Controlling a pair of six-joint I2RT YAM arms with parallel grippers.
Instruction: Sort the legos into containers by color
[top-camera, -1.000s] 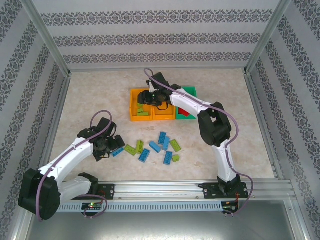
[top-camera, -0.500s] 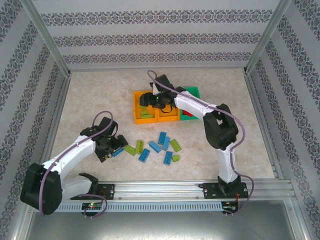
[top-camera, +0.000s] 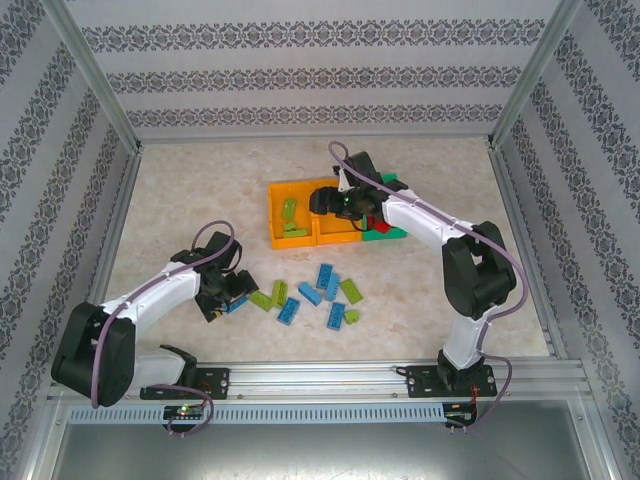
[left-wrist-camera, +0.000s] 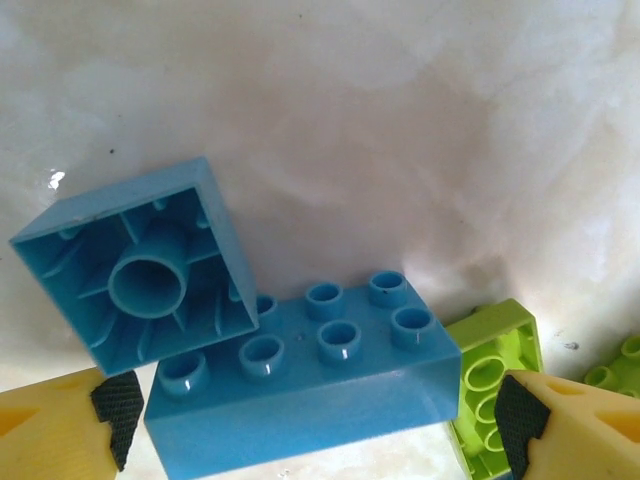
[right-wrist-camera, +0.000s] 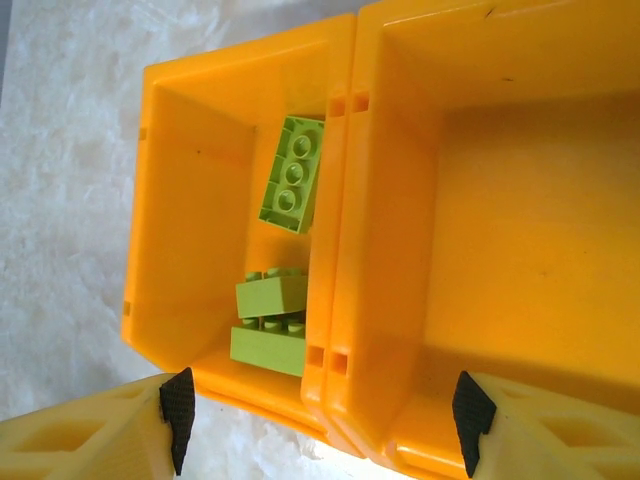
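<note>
Right hand (top-camera: 338, 203) has shifted rightward, seemingly empty.

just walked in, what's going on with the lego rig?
Mid-sort. The left gripper sits open, low over the table, fingers either side of a blue brick, not yet gripping it. The right gripper hovers open and empty above the left orange bin, which holds lime bricks, and the middle orange bin, which looks bare. Red bricks are in the green bin. Loose bricks, blue and lime, wait unsorted.

Both arms reach forward, the left fingers (left-wrist-camera: 115, 415) spread wide low down, the right fingers (right-wrist-camera: 175, 405) likewise parted.
</note>
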